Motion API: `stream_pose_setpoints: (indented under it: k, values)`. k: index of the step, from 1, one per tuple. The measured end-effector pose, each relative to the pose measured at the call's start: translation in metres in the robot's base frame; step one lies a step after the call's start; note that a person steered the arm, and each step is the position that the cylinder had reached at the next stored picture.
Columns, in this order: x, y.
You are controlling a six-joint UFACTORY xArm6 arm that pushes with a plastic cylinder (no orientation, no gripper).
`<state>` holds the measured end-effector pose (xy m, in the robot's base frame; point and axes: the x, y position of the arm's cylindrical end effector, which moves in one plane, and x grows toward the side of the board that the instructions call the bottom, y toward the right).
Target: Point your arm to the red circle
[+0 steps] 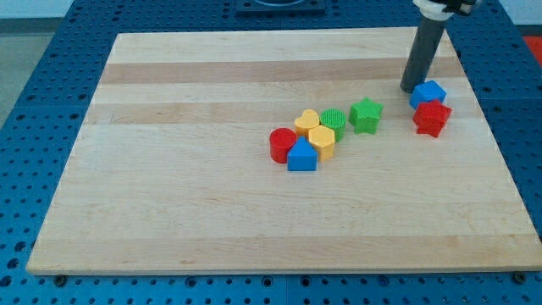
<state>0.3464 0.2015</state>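
Item 1, tabletop (169, 212): pale wooden board on a blue perforated base, seen from the near edge.

Item 2, my tip (411, 89): lower end of the dark rod, set down at the far right of the tabletop, just beside the far-left edge of the blue block (428, 92). There is no hand on this rig, so nothing opens, closes or holds; the rod carries nothing.

Item 3, red circle (281, 144): the task's block, a short red cylinder near the middle of the tabletop, at the left end of the central cluster. It is well apart from my tip, to its left and nearer.

Item 4, central cluster, packed close: blue house-shaped block (301, 156) touching the red circle on its near right; yellow heart (307, 122) just beyond; yellow hexagon (322, 141) to the right of the blue one; green circle (334, 121) at the far right of the group.

Item 5, green star (366, 114): just right of the cluster, with a small gap.

Item 6, right-hand pair: the blue block by my tip, shape unclear, and a red star (432, 118) touching it on the near side.
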Motion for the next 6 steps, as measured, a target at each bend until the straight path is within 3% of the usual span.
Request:
stream_pose_setpoints:
  k: [1,4,6]
  values:
    - [0.004,-0.002]
    - [0.005,-0.079]
    - [0.028,-0.181]
